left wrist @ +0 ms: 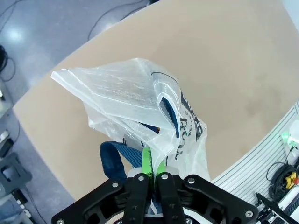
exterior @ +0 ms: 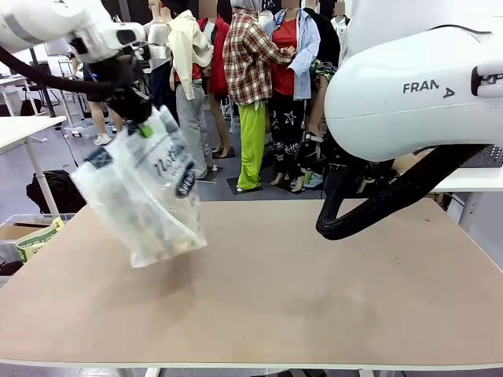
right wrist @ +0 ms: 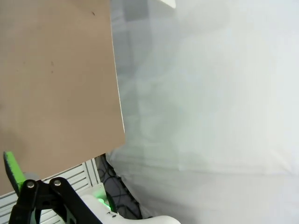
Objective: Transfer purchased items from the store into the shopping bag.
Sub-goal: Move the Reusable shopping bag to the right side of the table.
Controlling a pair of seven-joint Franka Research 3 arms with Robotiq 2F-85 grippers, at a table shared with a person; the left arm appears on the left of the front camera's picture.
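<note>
Left tool is clamped on the navy handle of the shopping bag, hanging soft and light above the table; handles are the safest hold. Right tool is open, empty.

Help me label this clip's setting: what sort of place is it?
Probably a robotics lab staged as a shop: the left gripper lifts a shopping bag over a bare brown table.

shopping bag: thin translucent plastic film, crinkled, glossy; handles: navy woven webbing | tabletop: tan board, smooth, matt | pincer: black matt plastic, green pads
</note>
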